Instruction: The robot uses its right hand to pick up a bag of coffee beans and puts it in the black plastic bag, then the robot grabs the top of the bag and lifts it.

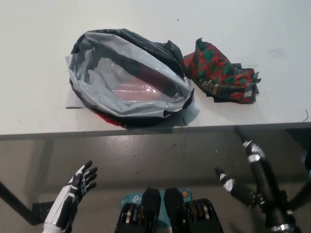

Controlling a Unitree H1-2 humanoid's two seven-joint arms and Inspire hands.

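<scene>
Coffee bean bag point(221, 73) lies flat at three o'clock of the gaping black plastic bag point(129, 75), untouched; right hand point(248, 170) and left hand point(77, 189) hang spread, empty, below the table edge, so a shallow reach risks shoving it away

Black plastic bag point(129, 77) interior: you can't identify the reddish contents.
Right hand point(252, 174): arm cut off at your bottom edge.

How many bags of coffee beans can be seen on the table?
1 for certain: the red-and-green coffee bag lies on the white table, right of the open black plastic bag. A reddish thing shows inside that bag and may be another; I cannot tell.
</scene>
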